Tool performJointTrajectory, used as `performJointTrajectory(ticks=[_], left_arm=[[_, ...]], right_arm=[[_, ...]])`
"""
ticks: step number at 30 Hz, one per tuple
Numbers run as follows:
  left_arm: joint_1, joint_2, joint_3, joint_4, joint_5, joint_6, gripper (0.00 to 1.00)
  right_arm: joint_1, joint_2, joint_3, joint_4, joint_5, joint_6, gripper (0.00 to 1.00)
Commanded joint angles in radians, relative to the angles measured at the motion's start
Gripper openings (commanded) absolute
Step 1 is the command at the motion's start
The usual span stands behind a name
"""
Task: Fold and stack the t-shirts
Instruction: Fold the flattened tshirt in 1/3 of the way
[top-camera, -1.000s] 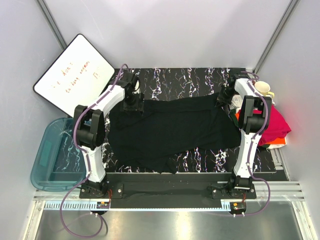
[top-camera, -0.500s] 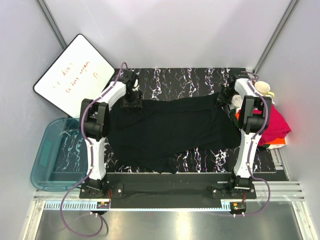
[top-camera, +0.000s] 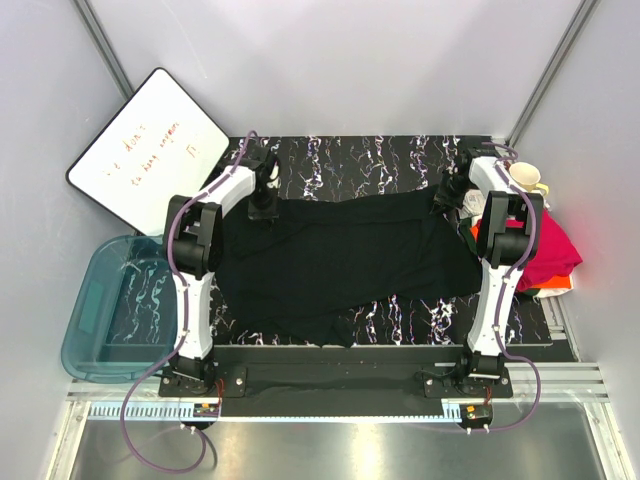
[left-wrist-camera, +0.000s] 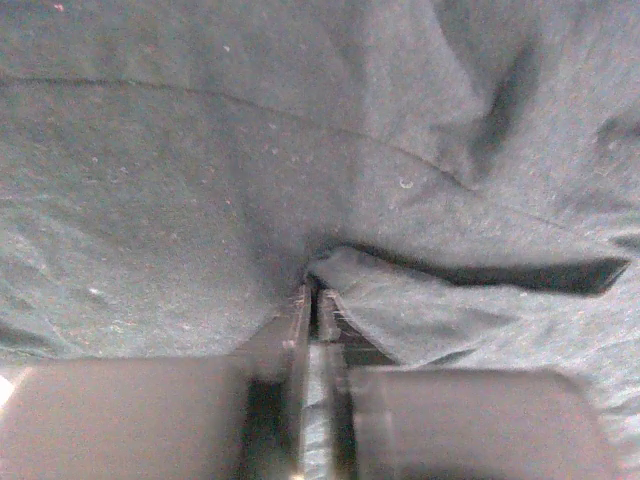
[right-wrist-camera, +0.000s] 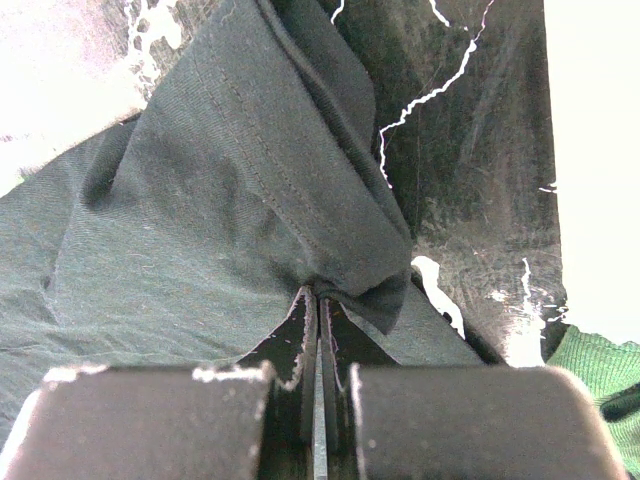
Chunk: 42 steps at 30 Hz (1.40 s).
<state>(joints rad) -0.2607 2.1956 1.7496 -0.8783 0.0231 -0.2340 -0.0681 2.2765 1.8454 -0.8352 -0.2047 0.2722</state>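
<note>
The black t-shirt (top-camera: 340, 260) lies spread across the marbled table (top-camera: 380, 160), wrinkled, with its near hem bunched. My left gripper (top-camera: 263, 208) is at its far left corner; the left wrist view shows the jaws of this gripper (left-wrist-camera: 312, 295) pressed together on a pinch of black cloth (left-wrist-camera: 420, 150). My right gripper (top-camera: 447, 200) is at the far right corner, and in the right wrist view this gripper (right-wrist-camera: 318, 292) is shut on a hemmed fold of the black shirt (right-wrist-camera: 250, 170). The pink t-shirt (top-camera: 555, 250) lies bunched at the right edge over an orange piece (top-camera: 555, 288).
A cream mug (top-camera: 525, 178) stands at the far right corner, close behind the right arm. A whiteboard (top-camera: 150, 145) leans at the far left. A blue plastic bin (top-camera: 105, 310) sits left of the table. A bit of green cloth (right-wrist-camera: 590, 370) shows beside the right gripper.
My left arm has swung its elbow to the right, and the left gripper has settled on the shirt's far left corner and closed on it. The right arm has not moved.
</note>
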Motion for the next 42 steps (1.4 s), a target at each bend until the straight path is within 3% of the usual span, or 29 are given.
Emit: performJointTrajectory(ticks=[1,14,20,21,22,28,31,32,35,39,40,41,42], left_arm=[[0.000,-0.046,-0.010,0.009,-0.002,0.010,0.00],[-0.012,-0.287,-0.114,-0.025,-0.018,0.009,0.00],[-0.046,-0.365,-0.203,-0.040,-0.022,0.018,0.00],[-0.052,-0.382,-0.212,-0.044,-0.022,0.018,0.00],[-0.066,-0.392,-0.228,-0.047,-0.022,0.018,0.00],[-0.138,-0.433,-0.265,-0.074,-0.051,0.028,0.00],[-0.164,-0.444,-0.292,-0.090,-0.074,0.028,0.00],[-0.169,-0.445,-0.300,-0.090,-0.077,0.027,0.00],[-0.189,-0.453,-0.337,-0.100,-0.081,0.019,0.00],[-0.216,-0.453,-0.398,-0.113,-0.098,0.012,0.00],[-0.221,-0.450,-0.404,-0.119,-0.103,0.009,0.03],[-0.224,-0.447,-0.409,-0.126,-0.107,0.006,0.11],[-0.230,-0.450,-0.423,-0.132,-0.115,0.004,0.33]], right_arm=[[0.005,0.011,0.021,0.002,-0.022,-0.010,0.00],[0.005,0.020,0.026,0.002,-0.027,-0.004,0.01],[0.005,0.018,0.028,0.001,-0.024,-0.005,0.09],[0.005,0.020,0.031,-0.001,-0.025,-0.005,0.11],[0.005,0.021,0.029,-0.001,-0.025,-0.005,0.21],[0.005,0.025,0.025,-0.005,-0.022,-0.005,0.45],[0.005,0.023,0.021,-0.005,-0.019,-0.004,0.63],[0.005,0.020,0.020,-0.007,-0.016,-0.002,0.76],[0.005,0.014,0.020,-0.010,-0.015,-0.007,0.96],[0.005,-0.008,0.026,-0.022,-0.016,-0.022,1.00],[0.005,-0.021,0.029,-0.027,-0.018,-0.027,1.00],[0.005,-0.029,0.032,-0.036,-0.024,-0.030,1.00],[0.005,-0.037,0.038,-0.041,-0.028,-0.039,1.00]])
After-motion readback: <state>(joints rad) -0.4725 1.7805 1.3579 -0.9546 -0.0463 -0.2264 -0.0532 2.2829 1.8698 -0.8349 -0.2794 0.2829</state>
